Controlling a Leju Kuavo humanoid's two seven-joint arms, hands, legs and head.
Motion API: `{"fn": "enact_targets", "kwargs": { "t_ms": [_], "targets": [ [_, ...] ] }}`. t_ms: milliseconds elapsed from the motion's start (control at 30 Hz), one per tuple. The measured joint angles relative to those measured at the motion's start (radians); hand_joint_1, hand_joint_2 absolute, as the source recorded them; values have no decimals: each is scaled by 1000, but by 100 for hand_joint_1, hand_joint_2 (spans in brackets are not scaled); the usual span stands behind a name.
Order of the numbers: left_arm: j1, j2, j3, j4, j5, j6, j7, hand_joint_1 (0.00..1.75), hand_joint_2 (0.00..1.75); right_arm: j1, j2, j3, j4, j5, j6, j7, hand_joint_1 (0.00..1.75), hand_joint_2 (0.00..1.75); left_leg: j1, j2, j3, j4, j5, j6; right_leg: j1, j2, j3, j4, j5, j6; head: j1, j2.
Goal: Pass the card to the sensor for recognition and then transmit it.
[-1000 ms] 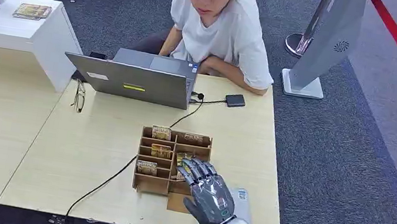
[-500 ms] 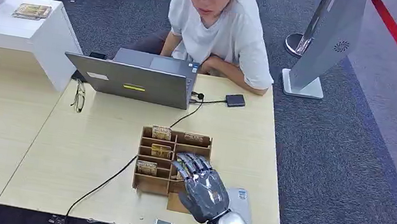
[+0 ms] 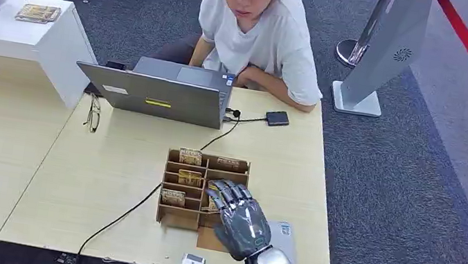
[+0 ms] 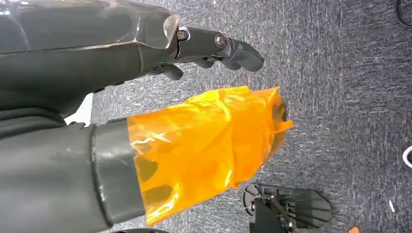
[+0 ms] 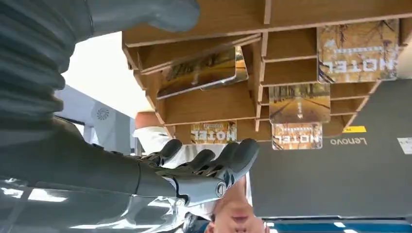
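Head view, lower centre: right hand (image 3: 243, 219) hovers palm down over the right column of the wooden card rack (image 3: 202, 191), fingers (image 3: 228, 191) spread and reaching over the middle slots; nothing held, hand open. The right wrist view shows the same: fingers apart in front of the rack, clear of the cards.

Rack sits on the pale wood surface (image 3: 105, 176), lower centre of frame. Cards printed "HOTEL" stand in its slots; one leaning card (image 5: 201, 71) lies tilted in a slot nearest the hand, others (image 5: 358, 51) upright in the farther column. A flat grey pad (image 3: 282, 234) lies just beside the rack at the lower right, partly under the forearm; a black cable (image 3: 128, 211) runs from the rack's left side to the near edge.

Upper centre: open laptop (image 3: 164, 90), with a person in a white shirt (image 3: 260, 31) seated behind it. Glasses (image 3: 93, 113) left of the laptop.

Left wrist view: left hand (image 4: 194, 48) hangs over grey carpet (image 4: 340, 73), fingers extended, holding nothing; orange film wraps its thumb (image 4: 209, 145)
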Motion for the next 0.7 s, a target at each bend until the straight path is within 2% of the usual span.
{"fn": "enact_targets", "kwargs": {
  "t_ms": [367, 467, 500, 533, 567, 633, 700],
  "targets": [
    [-8, 0, 0, 0, -7, -2, 2, 0, 0, -13, 2, 0, 44, 19, -5, 24, 37, 175, 0, 0, 0, 0, 0, 0, 0, 0, 0, 0, 0, 0, 0, 0],
    [-10, 0, 0, 0, -11, -2, 3, 0, 0, -16, 2, -1, 58, 24, -6, 27, 47, 175, 0, 0, 0, 0, 0, 0, 0, 0, 0, 0, 0, 0, 0, 0],
    [-10, 0, 0, 0, -13, -2, 4, 0, 0, -17, 2, -2, 65, 27, -7, 34, 87, 175, 0, 0, 0, 0, 0, 0, 0, 0, 0, 0, 0, 0, 0, 0],
    [-10, 0, 0, 0, -13, -2, 5, 0, 0, -18, 2, -3, 69, 32, -8, 36, 147, 175, 0, 0, 0, 0, 0, 0, 0, 0, 0, 0, 0, 0, 0, 0],
    [-10, 0, 0, 0, -14, -2, 5, 0, 0, -19, 2, -5, 75, 34, -8, 37, 175, 175, 0, 0, 0, 0, 0, 0, 0, 0, 0, 0, 0, 0, 0, 0],
    [-11, 0, 0, 0, -14, -2, 5, 0, 0, -19, 2, -8, 85, 34, -9, 40, 175, 175, 0, 0, 0, 0, 0, 0, 0, 0, 0, 0, 0, 0, 0, 0],
    [-11, 0, 0, 0, -14, -2, 5, 0, 0, -21, 2, -10, 93, 34, -11, 40, 161, 175, 0, 0, 0, 0, 0, 0, 0, 0, 0, 0, 0, 0, 0, 0]
  ]
}}
